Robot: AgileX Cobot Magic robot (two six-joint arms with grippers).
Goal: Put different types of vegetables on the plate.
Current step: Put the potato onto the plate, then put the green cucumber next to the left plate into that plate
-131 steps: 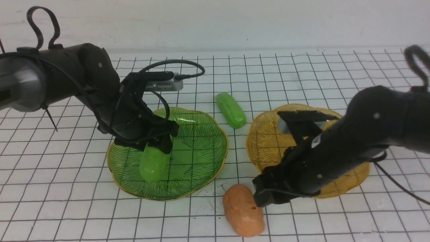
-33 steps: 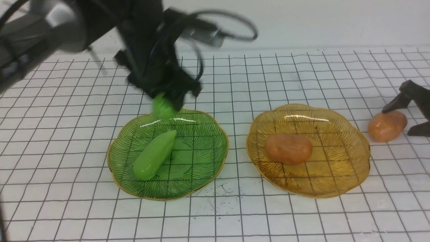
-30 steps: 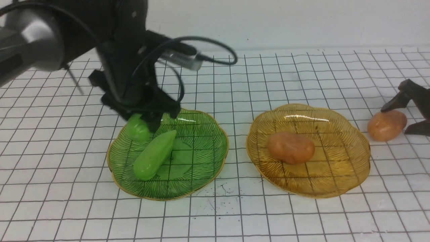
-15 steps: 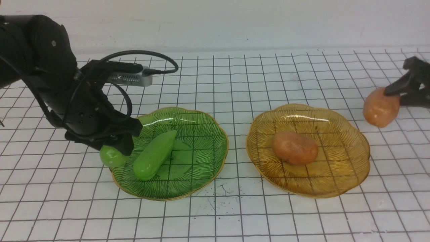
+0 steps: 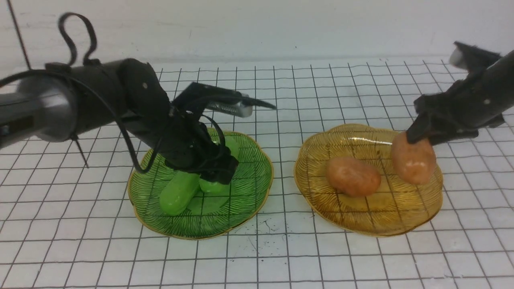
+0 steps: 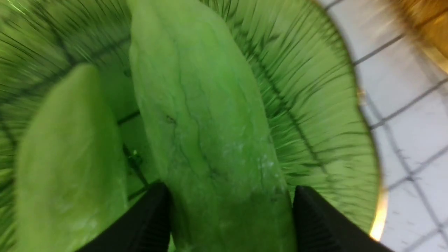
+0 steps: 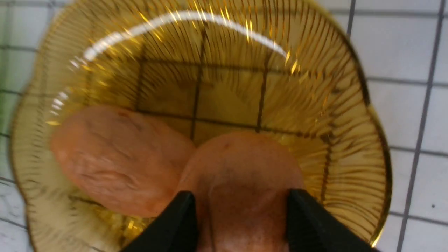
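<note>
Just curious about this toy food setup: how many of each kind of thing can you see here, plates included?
Green cucumbers: 2
Orange-brown potatoes: 2
Glass plates, one green, one amber: 2
Total: 6

The tabletop (image 5: 361,261) is white, ruled with a black grid, with small dark specks in front of the plates. The green plate (image 5: 249,192) is translucent green with fine dark radiating lines and a gold rim. The amber plate (image 5: 401,222) has the same lines and rim in translucent yellow-brown. The left cucumber (image 5: 178,194) and right cucumber (image 6: 203,122) are glossy bright green, the right one faintly veined darker. The left potato (image 5: 352,176) and right potato (image 5: 413,158) are orange-brown with a pale sheen. The left pincer (image 5: 217,173) and right pincer (image 5: 417,135) are black.
</note>
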